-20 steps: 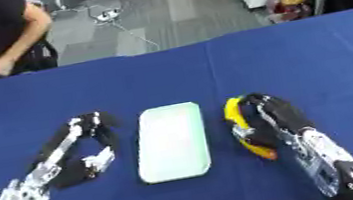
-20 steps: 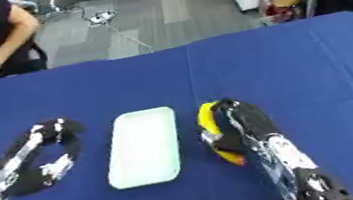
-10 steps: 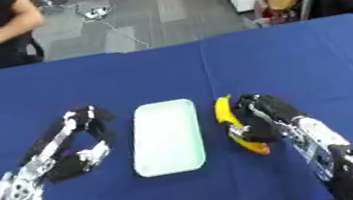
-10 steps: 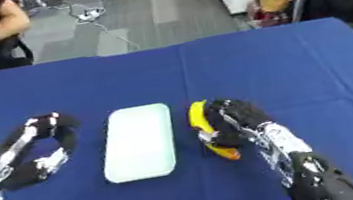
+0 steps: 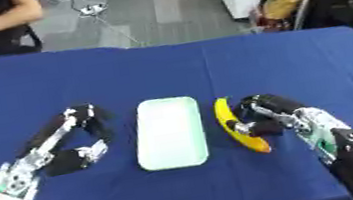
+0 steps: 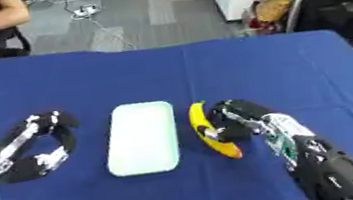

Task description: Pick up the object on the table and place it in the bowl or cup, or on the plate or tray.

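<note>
Banana (image 5: 238, 130): beside pale green tray (image 5: 170, 132), no writing.
Right hand (image 5: 269, 113): fingers curled onto banana.
Left hand (image 5: 76, 143): curled, holding nothing.

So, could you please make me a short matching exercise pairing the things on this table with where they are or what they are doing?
Things:
1. banana
2. tray
3. left robot hand
4. right robot hand

Descriptions:
A. pale green, lying in the middle of the blue table
B. curled, holding nothing, left of the tray
C. yellow, lying just right of the tray
D. fingers curled against the banana

Pairs: 1-C, 2-A, 3-B, 4-D
</note>
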Tool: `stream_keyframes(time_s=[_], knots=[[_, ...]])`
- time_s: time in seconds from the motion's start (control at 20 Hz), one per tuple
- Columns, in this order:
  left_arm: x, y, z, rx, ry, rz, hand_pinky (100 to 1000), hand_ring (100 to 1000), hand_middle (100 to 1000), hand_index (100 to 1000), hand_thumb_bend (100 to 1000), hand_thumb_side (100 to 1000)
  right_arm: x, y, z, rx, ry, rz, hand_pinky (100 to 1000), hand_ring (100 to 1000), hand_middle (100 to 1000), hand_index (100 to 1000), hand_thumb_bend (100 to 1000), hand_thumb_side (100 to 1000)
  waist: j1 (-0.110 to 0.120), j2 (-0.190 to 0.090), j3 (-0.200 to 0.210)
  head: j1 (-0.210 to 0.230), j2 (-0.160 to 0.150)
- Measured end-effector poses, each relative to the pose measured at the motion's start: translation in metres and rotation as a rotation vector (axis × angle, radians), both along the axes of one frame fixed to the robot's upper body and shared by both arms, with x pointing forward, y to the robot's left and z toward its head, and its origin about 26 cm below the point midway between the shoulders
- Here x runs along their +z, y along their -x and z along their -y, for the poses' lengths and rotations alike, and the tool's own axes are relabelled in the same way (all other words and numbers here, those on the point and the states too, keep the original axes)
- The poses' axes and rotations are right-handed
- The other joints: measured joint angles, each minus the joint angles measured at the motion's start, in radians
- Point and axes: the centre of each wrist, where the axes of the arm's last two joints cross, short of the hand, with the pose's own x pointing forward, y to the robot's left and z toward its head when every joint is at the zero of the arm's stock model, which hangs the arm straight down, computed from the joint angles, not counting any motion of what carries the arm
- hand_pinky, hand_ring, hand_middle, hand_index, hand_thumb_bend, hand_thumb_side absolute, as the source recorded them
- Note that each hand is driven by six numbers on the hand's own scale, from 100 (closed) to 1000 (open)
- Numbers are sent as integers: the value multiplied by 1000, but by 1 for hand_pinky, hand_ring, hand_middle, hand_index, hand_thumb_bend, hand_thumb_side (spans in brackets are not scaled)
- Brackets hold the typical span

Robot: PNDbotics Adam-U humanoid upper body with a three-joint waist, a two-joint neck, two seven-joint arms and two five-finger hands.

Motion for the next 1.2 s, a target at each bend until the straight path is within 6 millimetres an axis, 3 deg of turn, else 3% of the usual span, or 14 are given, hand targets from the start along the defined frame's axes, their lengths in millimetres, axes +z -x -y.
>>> stream_keyframes(time_s=[0.4, 1.2], knots=[[0, 0, 2, -10, -4, -1, 536, 620, 694, 754, 100, 677, -1, 1, 1, -23, -10, 30, 561, 688, 765, 842, 376, 1000, 21, 0, 12, 0, -7], [1, -3, 7, -30, 0, 6, 536, 622, 697, 755, 100, 675, -13, 5, -7, -75, 92, 142, 568, 677, 744, 818, 400, 1000, 43, 8, 38, -6, -8]])
